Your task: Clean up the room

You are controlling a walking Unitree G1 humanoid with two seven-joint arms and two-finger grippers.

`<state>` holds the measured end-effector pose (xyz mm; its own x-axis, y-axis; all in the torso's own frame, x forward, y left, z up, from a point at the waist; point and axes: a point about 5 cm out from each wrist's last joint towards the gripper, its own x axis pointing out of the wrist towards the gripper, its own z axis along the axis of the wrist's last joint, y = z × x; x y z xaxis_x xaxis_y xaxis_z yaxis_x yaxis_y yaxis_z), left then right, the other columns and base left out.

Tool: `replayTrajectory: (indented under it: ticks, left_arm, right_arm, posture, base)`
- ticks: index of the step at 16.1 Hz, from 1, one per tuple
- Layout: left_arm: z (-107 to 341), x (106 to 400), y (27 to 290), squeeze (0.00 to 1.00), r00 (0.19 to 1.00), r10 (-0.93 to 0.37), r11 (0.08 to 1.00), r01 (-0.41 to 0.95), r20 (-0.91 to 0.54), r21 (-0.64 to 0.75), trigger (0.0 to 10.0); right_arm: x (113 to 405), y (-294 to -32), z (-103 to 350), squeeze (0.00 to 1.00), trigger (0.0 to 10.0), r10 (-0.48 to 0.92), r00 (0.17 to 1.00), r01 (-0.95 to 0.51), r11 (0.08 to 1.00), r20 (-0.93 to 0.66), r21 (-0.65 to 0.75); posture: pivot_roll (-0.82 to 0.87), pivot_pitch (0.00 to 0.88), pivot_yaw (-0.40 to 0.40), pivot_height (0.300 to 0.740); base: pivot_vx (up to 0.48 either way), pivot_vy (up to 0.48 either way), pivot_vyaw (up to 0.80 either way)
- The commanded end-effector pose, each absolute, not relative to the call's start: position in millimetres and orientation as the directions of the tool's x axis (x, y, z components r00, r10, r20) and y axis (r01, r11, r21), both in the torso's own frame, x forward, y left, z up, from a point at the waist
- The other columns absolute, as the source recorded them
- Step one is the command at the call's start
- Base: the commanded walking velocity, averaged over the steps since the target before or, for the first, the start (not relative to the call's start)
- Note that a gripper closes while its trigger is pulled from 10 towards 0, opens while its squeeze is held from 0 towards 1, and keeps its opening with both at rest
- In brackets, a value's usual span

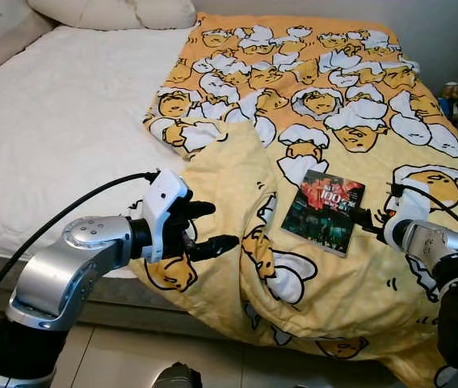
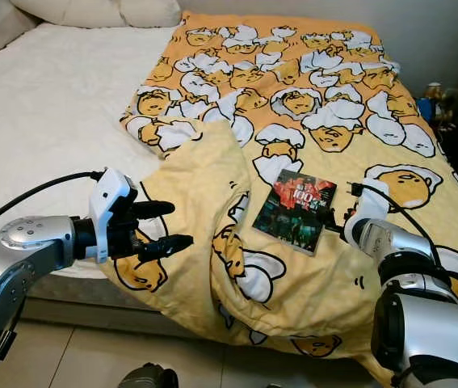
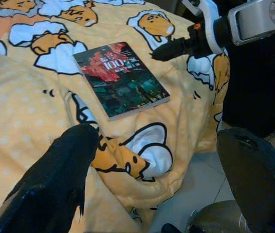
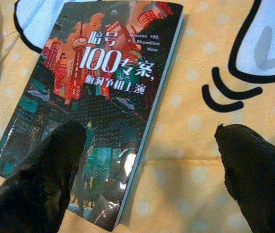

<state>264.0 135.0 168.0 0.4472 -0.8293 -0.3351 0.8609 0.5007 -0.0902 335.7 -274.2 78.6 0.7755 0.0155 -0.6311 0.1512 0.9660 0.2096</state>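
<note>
Book (image 1: 323, 212) lay flat on the yellow quilt (image 1: 229, 178) covering the bed (image 1: 59, 121). Right hand (image 1: 365, 220) was open at the book's right edge, fingers spread. Left hand (image 1: 204, 226) was open, hovering at the quilt's folded-back corner.

A bed (image 1: 59, 137) with a white quilted mattress cover, seen from its foot. Cream pillows (image 1: 115, 11) lie at the head end. A yellow blanket (image 1: 309, 105) printed with orange-and-white cartoon egg figures covers the bed's right half, reaching from near the pillows to the foot, where it hangs over the edge toward the tiled floor (image 1: 132, 356). Its near left corner is folded over onto itself. A book (image 1: 324, 210) with a dark red-and-teal cover lies flat on the blanket near the foot.
</note>
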Motion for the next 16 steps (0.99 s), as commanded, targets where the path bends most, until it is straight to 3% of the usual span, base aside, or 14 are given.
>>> replayTrajectory:
  ticks: [1,7,10,11,12,13,16]
  left_arm:
    - [166,262,132,1.00,0.434,-0.831,0.491,0.866,-0.349,-0.093,10.0]
    - [168,254,137,1.00,0.433,-0.828,0.497,0.862,-0.357,-0.106,10.0]
    - [168,251,131,1.00,0.383,-0.854,0.452,0.881,-0.352,-0.137,10.0]
    - [168,250,129,1.00,0.367,-0.859,0.438,0.887,-0.357,-0.142,10.0]
    - [167,250,127,1.00,0.352,-0.861,0.426,0.894,-0.367,-0.142,10.0]
    - [166,250,126,1.00,0.351,-0.860,0.426,0.894,-0.370,-0.140,10.0]
    - [167,250,126,1.00,0.354,-0.860,0.428,0.893,-0.367,-0.143,10.0]
  right_arm:
    - [336,-272,77,1.00,10.0,0.024,0.772,0.147,0.965,-0.635,0.215]
    - [330,-266,68,1.00,10.0,0.069,0.743,0.173,0.941,-0.665,0.290]
    - [324,-266,58,1.00,10.0,0.061,0.717,0.192,0.940,-0.695,0.281]
    - [322,-266,55,0.95,10.0,0.059,0.710,0.198,0.939,-0.702,0.280]
    - [318,-266,51,0.33,10.0,0.068,0.700,0.220,0.926,-0.711,0.306]
    - [314,-265,46,0.00,10.0,0.081,0.683,0.228,0.920,-0.726,0.317]
    - [309,-260,40,0.00,10.0,0.126,0.674,0.242,0.893,-0.728,0.379]
  posture:
    - [0.10,0.048,0.033,0.740]
    - [0.13,0.019,0.000,0.740]
    - [0.12,0.005,0.013,0.740]
    - [0.12,0.005,0.016,0.740]
    - [0.12,0.005,0.022,0.740]
    - [0.11,0.004,0.024,0.740]
    - [0.12,0.007,0.027,0.740]
  base:
    - [0.000,0.000,0.00]
    - [0.000,0.000,0.00]
    - [0.000,0.000,0.00]
    - [0.000,0.000,0.00]
    - [0.000,0.000,0.00]
    - [0.000,0.000,0.00]
    - [0.000,0.000,0.00]
